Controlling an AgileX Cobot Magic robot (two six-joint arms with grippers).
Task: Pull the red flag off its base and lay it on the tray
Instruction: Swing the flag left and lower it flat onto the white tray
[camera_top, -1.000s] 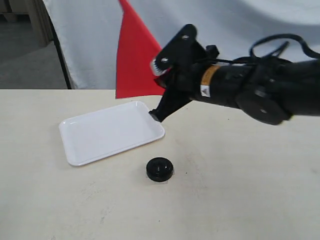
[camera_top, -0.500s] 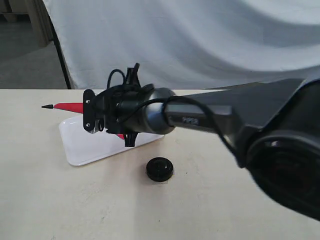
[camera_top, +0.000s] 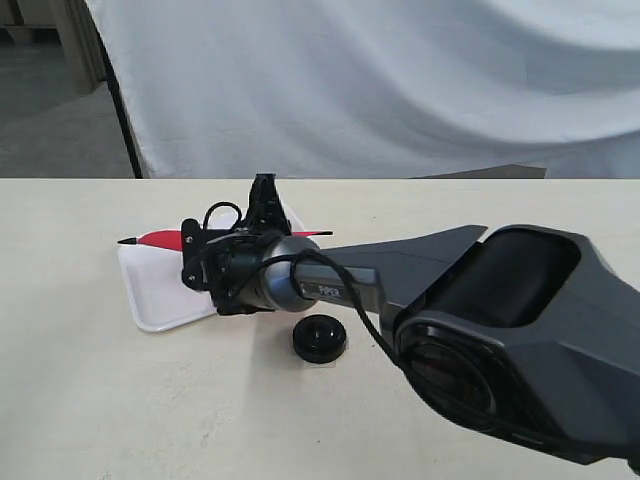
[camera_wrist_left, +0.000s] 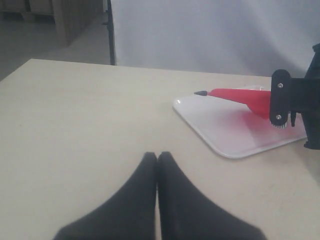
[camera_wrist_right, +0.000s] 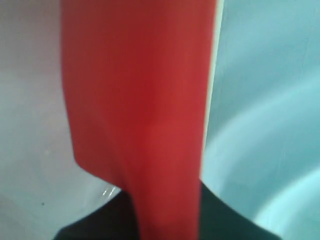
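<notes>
The red flag is level, low over the white tray, with its black tip past the tray's left rim. My right gripper reaches across from the right and is shut on the flag. In the right wrist view the red cloth runs between the black fingers. Whether the flag touches the tray, I cannot tell. The black round base stands on the table in front of the tray, with nothing in it. My left gripper is shut and holds nothing, over bare table short of the tray.
A white cloth backdrop hangs behind the beige table. The right arm's big dark links span the right half of the exterior view. A dark post stands at the back left.
The right arm has swung the flag from upright down to level and has lowered it over the tray. The base has stayed where it was.
</notes>
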